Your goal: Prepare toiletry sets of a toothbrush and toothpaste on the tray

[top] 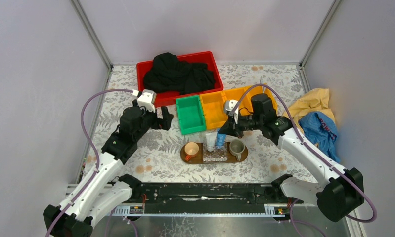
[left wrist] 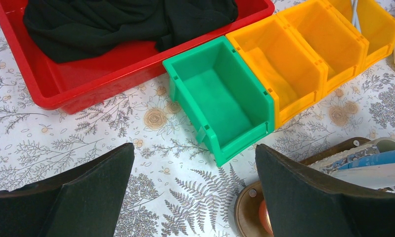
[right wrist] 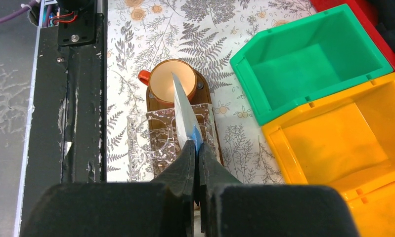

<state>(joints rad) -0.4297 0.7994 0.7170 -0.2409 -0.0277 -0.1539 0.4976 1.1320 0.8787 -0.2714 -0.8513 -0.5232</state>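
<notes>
A floral-printed surface [top: 155,148] carries everything. At its far edge sits a glossy red plastic crate [top: 212,64], rectangular, with a crumpled black cloth [top: 178,74] heaped inside. Beside it runs a row of open-fronted plastic bins: one green bin [top: 190,116], then yellow bins [top: 212,106] touching it wall to wall. At the right edge lie soft, rumpled yellow and blue cloths [top: 316,116].

The tray [top: 201,149], a dark-brown wooden oval with rounded ends, lies in front of the bins. On it stand a clear ribbed plastic box [top: 215,154] in the middle, a round orange cup [top: 191,149] at one end and a grey mug [top: 236,146] at the other.

The left fingers [top: 166,118] gape wide and hold nothing, hanging above the surface near the green bin. The right fingers [right wrist: 196,148] are pinched tight on the flat end of the blue toothpaste over the clear box; the silvery-white tube sits just beside it. The toothbrush [left wrist: 355,17], thin and pale, rests in the farthest yellow bin.
</notes>
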